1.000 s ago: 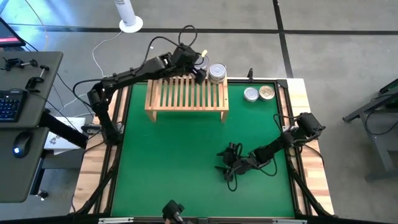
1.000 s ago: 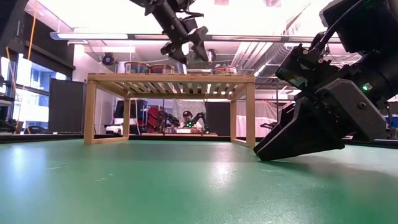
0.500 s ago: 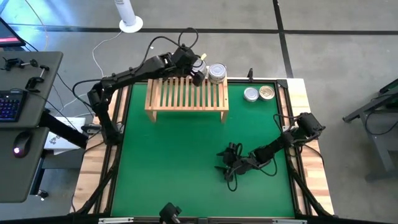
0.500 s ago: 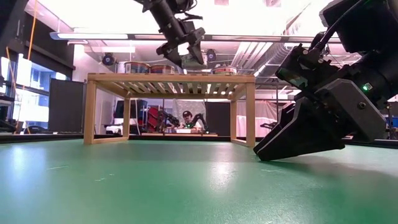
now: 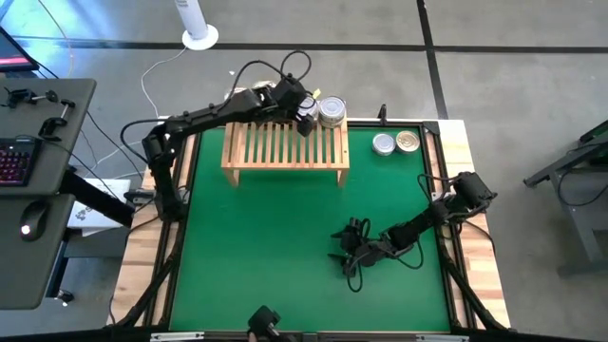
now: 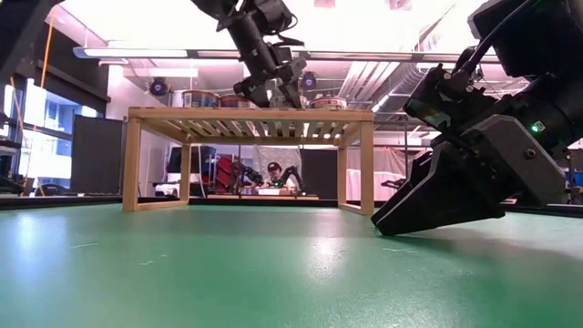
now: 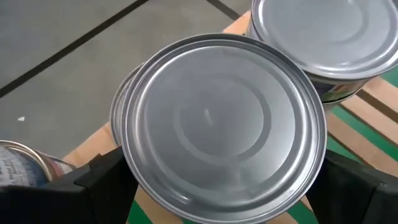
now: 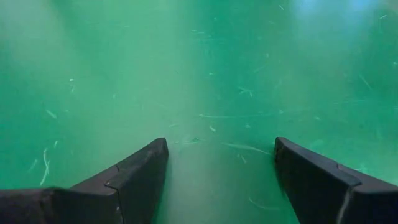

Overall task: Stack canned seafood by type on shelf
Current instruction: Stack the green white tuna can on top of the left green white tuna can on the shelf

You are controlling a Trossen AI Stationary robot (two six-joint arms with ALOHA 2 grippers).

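Observation:
My left gripper (image 5: 302, 103) is at the far edge of the light-wood shelf (image 5: 285, 144), open around a silver-grey tin (image 7: 224, 134). That tin sits over another tin whose rim (image 7: 119, 107) shows just beneath it. A second silver tin (image 7: 329, 37) stands close beside it on the shelf (image 5: 331, 111). In the low view more tins (image 6: 196, 98) stand along the shelf's far side. A silver tin (image 5: 383, 144) and a gold tin (image 5: 408, 141) rest on the table's far right corner. My right gripper (image 5: 347, 249) is open, low over the green mat, holding nothing. My left gripper has the silver tin between its two fingers (image 7: 99, 180), one on each side of the round wall (image 7: 127, 165). The fingers come from above, slanting down. The tin is level, lid up, over the tin below; whether it rests on that tin I cannot tell.
The shelf's slatted top (image 5: 275, 142) is bare toward its near side. The green mat (image 5: 266, 247) stretches between the shelf and the table's near edge. Wooden borders (image 5: 475, 275) frame the mat. A desk with a keyboard (image 5: 14, 161) stands beyond the table's left side.
My left gripper has come down toward the shelf top, its wrist turning a little. The right arm has kept still.

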